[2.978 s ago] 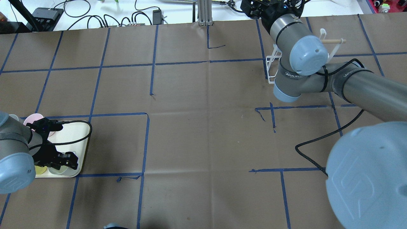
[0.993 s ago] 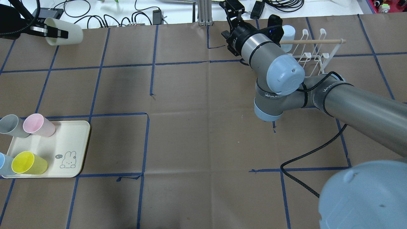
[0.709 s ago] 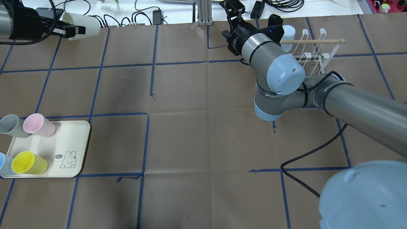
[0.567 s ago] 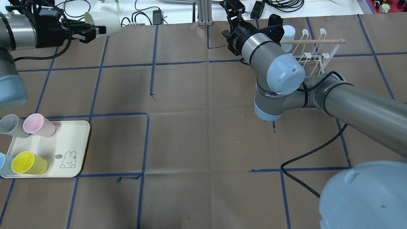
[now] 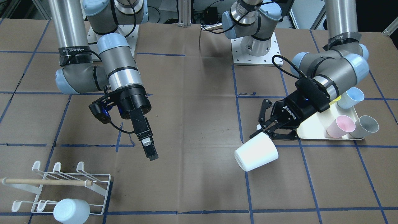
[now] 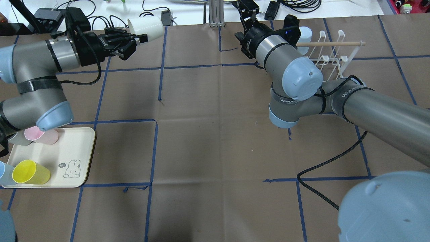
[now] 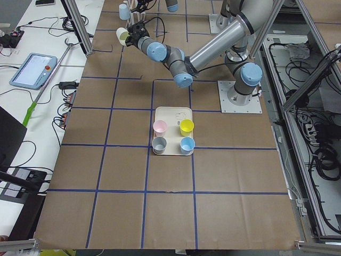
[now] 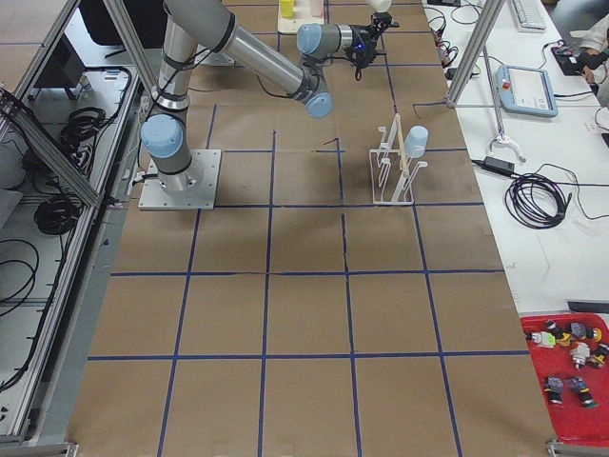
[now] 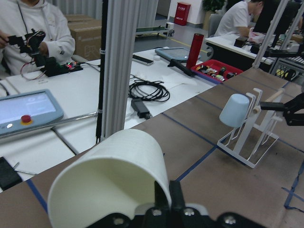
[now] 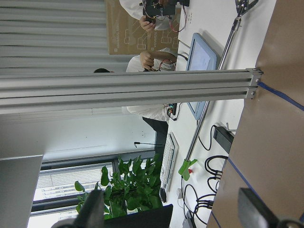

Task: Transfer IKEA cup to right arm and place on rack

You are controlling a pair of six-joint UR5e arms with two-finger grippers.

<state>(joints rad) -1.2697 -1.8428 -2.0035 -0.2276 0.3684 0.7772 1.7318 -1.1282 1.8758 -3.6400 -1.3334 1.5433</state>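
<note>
My left gripper (image 6: 136,37) is shut on the rim of a cream-white IKEA cup (image 6: 147,25), held on its side above the table's far left part. In the front view the gripper (image 5: 262,130) holds the cup (image 5: 256,152) with its base down-left. In the left wrist view the fingers (image 9: 164,202) pinch the cup wall (image 9: 109,185). My right gripper (image 5: 148,149) is open and empty, in the air left of the white wire rack (image 6: 331,57); in its wrist view (image 10: 171,213) the fingertips stand far apart. The two grippers are well apart.
A pale-blue cup (image 6: 305,33) hangs on the rack (image 5: 62,183) near its wooden dowel (image 6: 329,43). A cream cartoon tray (image 6: 80,141) at the near left holds yellow (image 6: 28,172), pink (image 6: 43,135), blue and grey cups. People and cables lie beyond the far edge.
My left gripper took the white cup off the tray, lifted it and swung it rightward along the far edge. My right arm left the rack, moved left, and has since held still.
</note>
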